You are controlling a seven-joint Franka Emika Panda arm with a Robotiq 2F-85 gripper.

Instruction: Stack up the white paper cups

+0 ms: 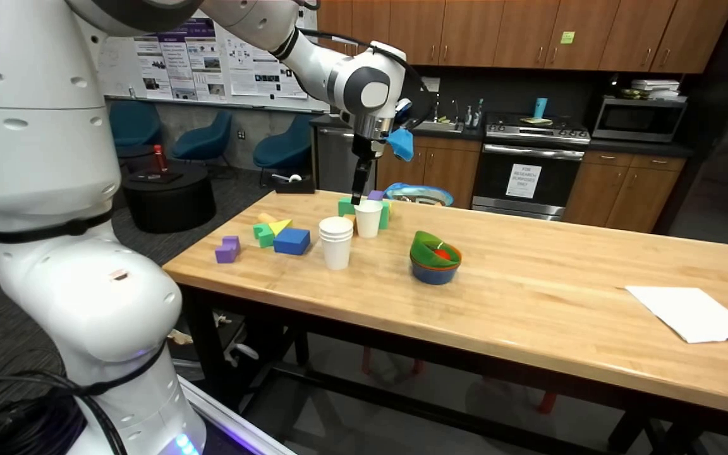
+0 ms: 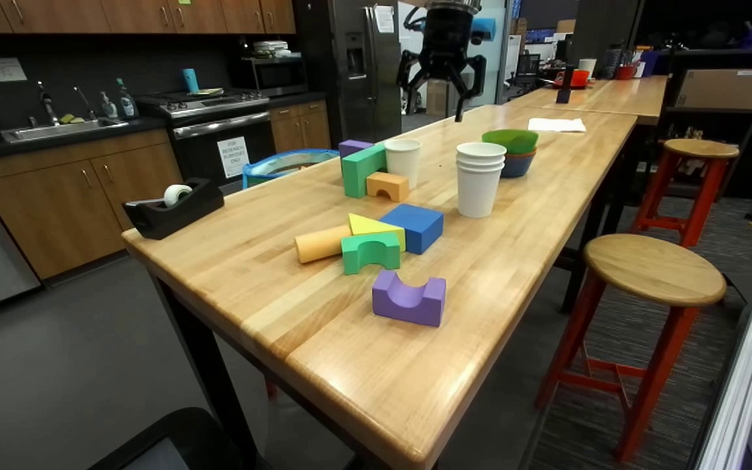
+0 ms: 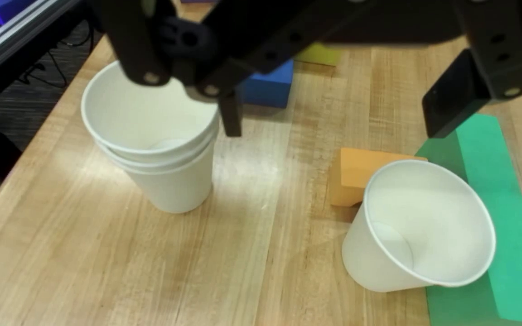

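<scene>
A nested stack of white paper cups (image 1: 337, 251) stands upright on the table, with three rims showing in an exterior view (image 2: 478, 189). A single white paper cup (image 1: 369, 221) stands upright and apart from it, close to the green and orange blocks; it also shows in an exterior view (image 2: 405, 160). In the wrist view the stack (image 3: 179, 190) is at left, partly hidden by a finger, and the single cup (image 3: 379, 265) is at lower right. My gripper (image 3: 335, 129) is open and empty above the table, with its fingers wide apart; it also shows in both exterior views (image 1: 356, 194) (image 2: 435, 112).
A green block (image 2: 364, 173) and an orange arch block (image 2: 389, 185) stand beside the single cup. A blue block (image 2: 413, 228), a purple block (image 2: 408, 301) and others lie nearby. Nested bowls (image 1: 433, 273) are past the stack. A tape dispenser (image 2: 173, 207) is at the table edge.
</scene>
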